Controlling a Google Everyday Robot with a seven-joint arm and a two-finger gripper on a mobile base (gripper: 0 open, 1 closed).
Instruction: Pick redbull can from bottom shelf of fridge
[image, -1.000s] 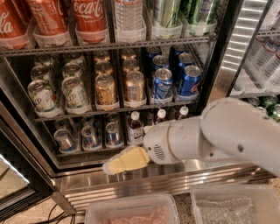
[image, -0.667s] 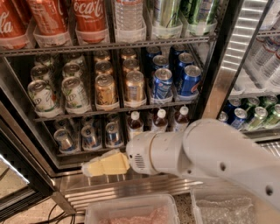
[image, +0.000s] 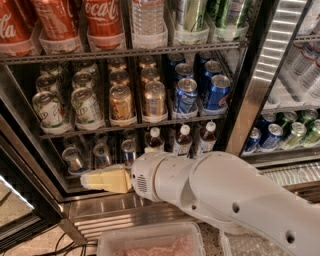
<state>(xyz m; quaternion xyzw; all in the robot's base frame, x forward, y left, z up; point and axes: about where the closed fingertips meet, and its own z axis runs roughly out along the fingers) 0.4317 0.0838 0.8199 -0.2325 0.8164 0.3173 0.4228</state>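
Note:
The fridge (image: 250, 100) stands open with its drinks in rows. On the bottom shelf (image: 65, 186), at the left, stand three rows of slim blue-and-silver redbull cans: one at the left (image: 74, 160), one in the middle (image: 102, 155) and one at the right (image: 129, 151). My gripper (image: 102, 180), cream-coloured on a thick white arm (image: 215, 195), reaches leftward just in front of the bottom shelf's front edge. It sits slightly below the redbull cans, its tip under the left and middle cans. It holds nothing that I can see.
Brown bottles with white caps (image: 182, 140) stand right of the redbull cans. Gold cans (image: 154, 99), wider dark-blue cans (image: 186, 94) and pale green cans (image: 86, 105) fill the rack above. A second cooler section (image: 290, 130) is at the right. A clear plastic bin (image: 150, 240) lies below.
My gripper has moved left along the front of the bottom shelf, from below the bottles to below the redbull cans. The arm now fills more of the lower right.

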